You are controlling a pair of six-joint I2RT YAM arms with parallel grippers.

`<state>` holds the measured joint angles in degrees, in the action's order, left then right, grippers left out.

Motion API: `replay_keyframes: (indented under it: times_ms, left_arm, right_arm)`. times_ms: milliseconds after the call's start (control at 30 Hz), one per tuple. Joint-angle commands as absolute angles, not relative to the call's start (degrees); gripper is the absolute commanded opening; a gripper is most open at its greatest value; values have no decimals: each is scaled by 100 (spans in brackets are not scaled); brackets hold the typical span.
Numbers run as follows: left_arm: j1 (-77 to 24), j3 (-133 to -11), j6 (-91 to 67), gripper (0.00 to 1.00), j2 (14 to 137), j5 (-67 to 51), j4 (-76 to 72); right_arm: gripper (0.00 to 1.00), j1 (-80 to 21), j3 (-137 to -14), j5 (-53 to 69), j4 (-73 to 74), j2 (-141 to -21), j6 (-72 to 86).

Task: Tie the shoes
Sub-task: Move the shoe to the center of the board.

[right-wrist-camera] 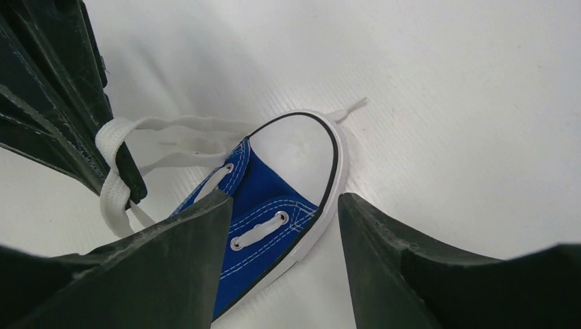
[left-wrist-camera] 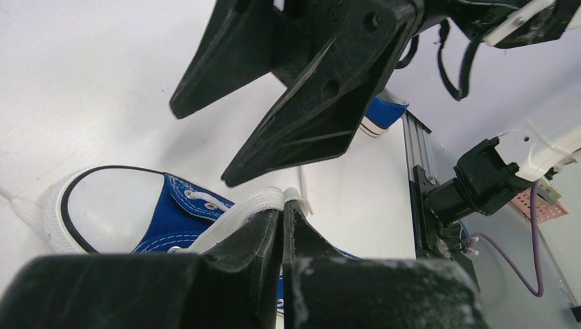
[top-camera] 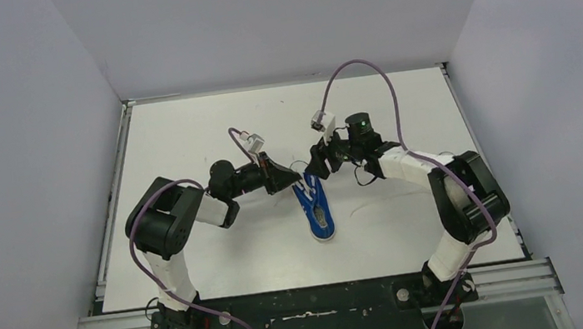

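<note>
now my left pincer (left-wrist-camera: 282,212) pinches the white lace (left-wrist-camera: 238,210) of a blue canvas sneaker (right-wrist-camera: 266,184); my right pincer (right-wrist-camera: 284,200) gapes wide.

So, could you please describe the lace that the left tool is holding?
On the white table, find the blue shoe in the middle. A flat white lace leaves it near the toe cap and loops into the left tool, shut on it: the only strand a tool grips.

white table (top-camera: 185,144), grey walls (top-camera: 14,123)

shoe (top-camera: 315,208) on table (top-camera: 199,260), toe apparently between left pincer (top-camera: 285,183), on its lace (left-wrist-camera: 240,209), and right pincer (top-camera: 314,167).
</note>
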<state>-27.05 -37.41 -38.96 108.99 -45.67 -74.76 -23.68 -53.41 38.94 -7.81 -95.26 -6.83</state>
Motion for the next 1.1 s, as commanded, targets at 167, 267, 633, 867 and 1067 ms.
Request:
replay_keyframes:
  times_ms: [167,267,633,867,1067]
  left_arm:
    - [-2561,-4426,-3861,0,11114,-5241,-8016]
    - [-2530,-4580,-3863,0,11173,-5356,-8017]
    - [-2417,-4855,-3911,0,11378,-5553,-8016]
    - [-2426,-5031,-4101,0,11522,-5780,-8009]
    - [-2310,-5295,-4051,0,11629,-6092,-8024]
  right_arm:
    - [61,-2276,-6127,5311,-1646,-10405,-837]
    - [61,-2309,-6159,5761,-1706,-10540,-966]
    - [60,-2607,-5408,5946,-2889,-10497,-256]
    - [60,-2661,-5113,5976,-3855,-10704,105]
    - [59,-2613,-5430,5966,-2808,-10716,-823]
